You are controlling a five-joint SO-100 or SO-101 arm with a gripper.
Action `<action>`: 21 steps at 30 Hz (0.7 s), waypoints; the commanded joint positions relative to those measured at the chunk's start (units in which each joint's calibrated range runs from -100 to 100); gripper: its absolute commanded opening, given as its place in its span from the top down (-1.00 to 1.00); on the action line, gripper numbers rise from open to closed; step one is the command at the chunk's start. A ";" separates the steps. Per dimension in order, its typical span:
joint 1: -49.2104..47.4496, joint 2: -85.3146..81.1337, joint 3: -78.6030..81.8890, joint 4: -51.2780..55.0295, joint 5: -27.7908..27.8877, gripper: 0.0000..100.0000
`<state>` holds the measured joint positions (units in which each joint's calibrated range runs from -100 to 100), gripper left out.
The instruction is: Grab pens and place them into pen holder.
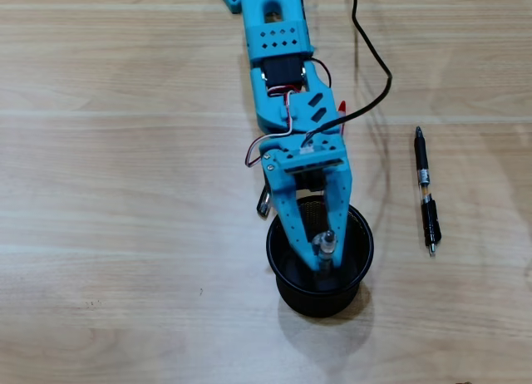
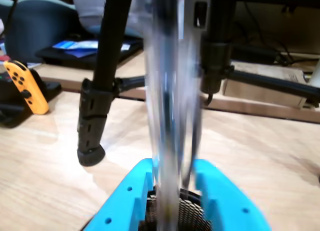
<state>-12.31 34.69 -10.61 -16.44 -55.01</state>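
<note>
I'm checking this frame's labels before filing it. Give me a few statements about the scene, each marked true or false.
1. The pincer is above the pen holder. True.
2. The pincer is empty. False: it is shut on a clear pen that stands upright over the cup.
3. A black and clear pen lies on the table, right of the holder in the overhead view. True.
4. The pen holder lies tipped on its side. False: it stands upright, mouth up.

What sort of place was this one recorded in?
Probably a home or hobby desk, not a lab: a light wood table, tripod legs standing on it, an orange game controller and an office chair behind. The hand is over a mesh holder.
</note>
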 commanded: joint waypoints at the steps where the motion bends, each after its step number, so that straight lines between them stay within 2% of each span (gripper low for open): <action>1: 0.74 -6.59 0.65 3.56 0.17 0.74; 4: 0.74 -10.96 0.65 12.43 0.33 0.74; 8: 0.83 -17.60 0.65 24.66 0.33 0.85; 12: 0.92 -26.25 0.65 38.86 0.38 0.95; 17: 1.10 -39.44 0.74 59.61 1.39 0.96; 21: 1.10 -46.66 0.74 66.84 3.43 0.96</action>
<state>-11.68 -1.78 -9.37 43.17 -53.09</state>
